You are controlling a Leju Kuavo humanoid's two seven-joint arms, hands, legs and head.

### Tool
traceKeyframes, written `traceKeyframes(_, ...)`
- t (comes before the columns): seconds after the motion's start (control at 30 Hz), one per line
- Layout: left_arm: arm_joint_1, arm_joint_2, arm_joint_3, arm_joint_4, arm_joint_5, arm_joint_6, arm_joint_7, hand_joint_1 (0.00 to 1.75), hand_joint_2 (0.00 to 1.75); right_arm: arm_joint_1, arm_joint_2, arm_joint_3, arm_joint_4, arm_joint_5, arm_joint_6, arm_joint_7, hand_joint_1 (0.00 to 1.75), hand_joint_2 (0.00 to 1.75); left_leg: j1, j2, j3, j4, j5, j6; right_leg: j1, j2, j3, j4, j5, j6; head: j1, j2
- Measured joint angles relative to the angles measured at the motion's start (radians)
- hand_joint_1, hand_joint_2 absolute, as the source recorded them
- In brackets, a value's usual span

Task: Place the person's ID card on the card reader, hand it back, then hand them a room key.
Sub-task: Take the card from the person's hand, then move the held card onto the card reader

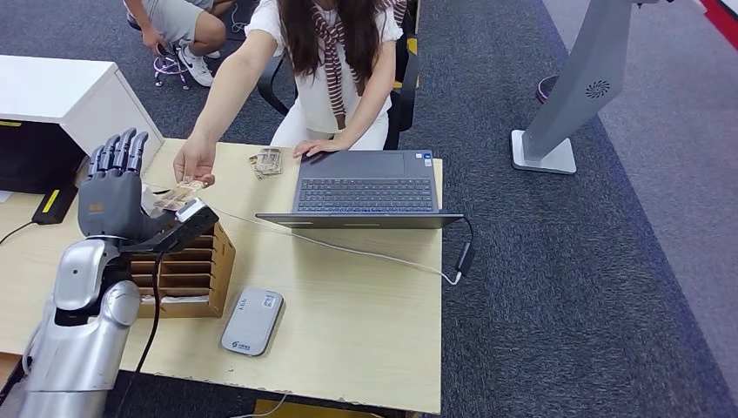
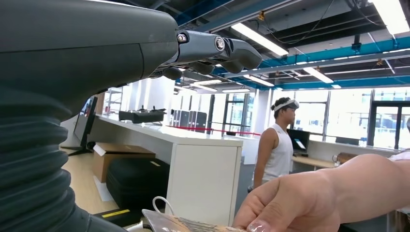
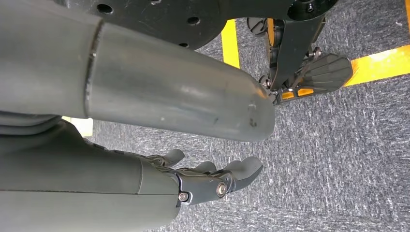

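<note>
A person's hand holds a patterned ID card by its far edge over the desk's left part. My left hand is raised just beside it, fingers pointing up and apart, thumb stretched out under the card's near end. In the left wrist view the card lies low between the person's fingers and my thumb, with my fingers well above it. The grey card reader lies near the desk's front edge. My right hand hangs over the carpet with nothing in it.
A wooden slotted holder stands right below my left hand. An open laptop sits mid-desk, its cable trailing across the top. Another card lies beside the laptop. A white cabinet stands at the left.
</note>
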Motion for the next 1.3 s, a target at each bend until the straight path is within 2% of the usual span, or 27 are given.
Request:
traceKeyframes(0.13,0.000,0.000,-0.001,0.001,0.000,-0.001,0.000,1.75,1.75,0.000,0.000,0.000,0.000,0.000,0.000,0.000,0.00,0.00,0.000,0.000,0.000,0.000,0.000,0.000,0.000,0.000,0.000,0.000,0.000,0.000,0.000,0.000)
traceKeyframes(0.93,0.011,-0.002,-0.051,-0.001,0.037,-0.031,-0.024,1.75,1.75,0.000,0.000,0.000,0.000,0.004,0.005,-0.009,0.00,0.00,0.000,0.000,0.000,0.000,0.000,0.000,0.000,0.000,0.000,0.000,0.000,0.000,0.000,0.000)
traceKeyframes(1.17,0.115,-0.002,-0.086,-0.085,0.030,-0.001,-0.071,1.75,1.75,0.001,0.000,-0.006,0.000,-0.006,0.000,-0.011,0.00,0.00,0.000,0.000,-0.001,0.000,0.000,0.000,0.000,0.000,0.000,0.000,0.000,0.000,0.000,0.000)
traceKeyframes(1.3,0.234,0.000,-0.112,-0.182,0.028,0.047,-0.109,1.75,1.75,0.002,0.000,-0.022,0.000,-0.022,-0.006,-0.013,0.00,0.00,0.000,0.001,-0.001,0.000,-0.001,0.000,0.000,0.001,-0.001,0.000,-0.001,0.000,0.000,0.000)
